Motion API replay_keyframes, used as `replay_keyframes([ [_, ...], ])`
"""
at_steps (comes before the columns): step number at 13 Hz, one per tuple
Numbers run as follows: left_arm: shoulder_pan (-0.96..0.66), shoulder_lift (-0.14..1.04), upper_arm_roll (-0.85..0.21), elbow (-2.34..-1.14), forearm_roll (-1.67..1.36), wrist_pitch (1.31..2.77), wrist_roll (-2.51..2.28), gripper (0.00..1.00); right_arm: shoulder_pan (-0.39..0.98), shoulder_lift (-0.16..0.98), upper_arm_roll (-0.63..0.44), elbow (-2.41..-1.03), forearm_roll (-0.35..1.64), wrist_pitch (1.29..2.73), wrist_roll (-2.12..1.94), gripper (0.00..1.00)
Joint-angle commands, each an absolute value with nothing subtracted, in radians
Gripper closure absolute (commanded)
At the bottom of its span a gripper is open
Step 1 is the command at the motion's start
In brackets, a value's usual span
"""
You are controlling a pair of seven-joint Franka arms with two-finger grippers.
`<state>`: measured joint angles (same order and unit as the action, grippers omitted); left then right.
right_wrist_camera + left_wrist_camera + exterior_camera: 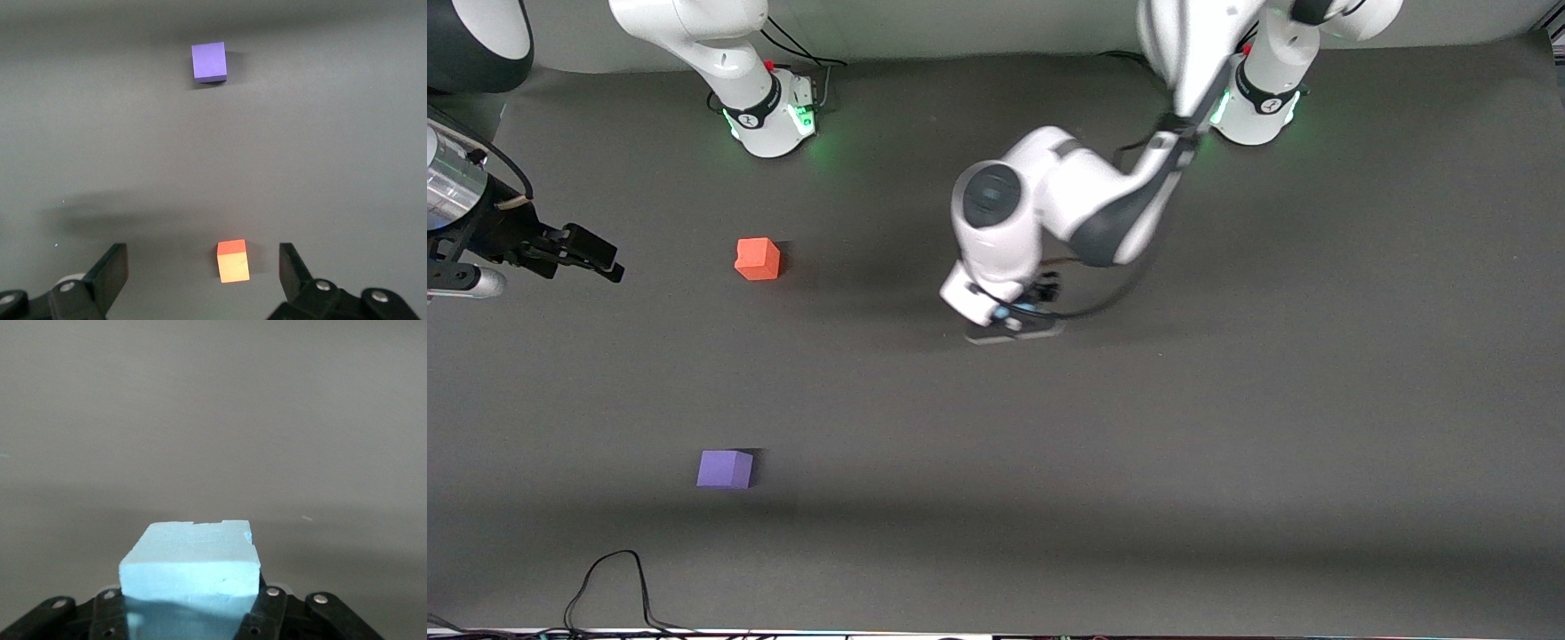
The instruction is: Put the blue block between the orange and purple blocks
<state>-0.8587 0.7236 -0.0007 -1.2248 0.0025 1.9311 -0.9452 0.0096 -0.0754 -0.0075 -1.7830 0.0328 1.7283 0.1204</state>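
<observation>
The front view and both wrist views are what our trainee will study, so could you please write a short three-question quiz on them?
1. True or false: the left gripper is shut on the blue block.
2. Which cube lies nearer the front camera: the orange block or the purple block?
3. Fill in: the right gripper waits with its fingers ____.

Key: 1 true; 2 purple block; 3 open.

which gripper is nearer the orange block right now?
Right. The right gripper, open and empty, sits toward the right arm's end of the table beside the orange block. The left gripper holds the blue block over mid-table, farther off.
</observation>
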Motion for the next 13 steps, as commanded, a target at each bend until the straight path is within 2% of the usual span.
replay_keyframes([
  [1,-0.946,0.852,0.026,-1.141,0.023,2.009,-1.006,0.63,0.012,-0.060,-0.012,-1.786,0.054,1.732,0.092,0.00],
  [4,-0.974,0.946,0.026,-1.141,0.023,2.120,-1.055,0.63,0.020,-0.052,-0.012,-1.786,0.054,1.738,0.092,0.00],
  [10,-0.965,0.986,0.023,-1.147,0.021,2.200,-1.055,0.61,0.047,-0.040,-0.003,-1.772,0.054,1.743,0.110,0.00],
  [11,-0.965,0.988,0.025,-1.150,0.021,2.206,-1.054,0.51,0.049,-0.031,-0.002,-1.769,0.054,1.744,0.110,0.00],
  [12,-0.963,0.988,0.025,-1.152,0.021,2.204,-1.049,0.16,0.049,-0.012,0.011,-1.755,0.055,1.744,0.110,0.00],
  [13,-0.963,0.986,0.026,-1.152,0.021,2.204,-1.045,0.01,0.049,-0.005,0.034,-1.746,0.055,1.746,0.112,0.00],
])
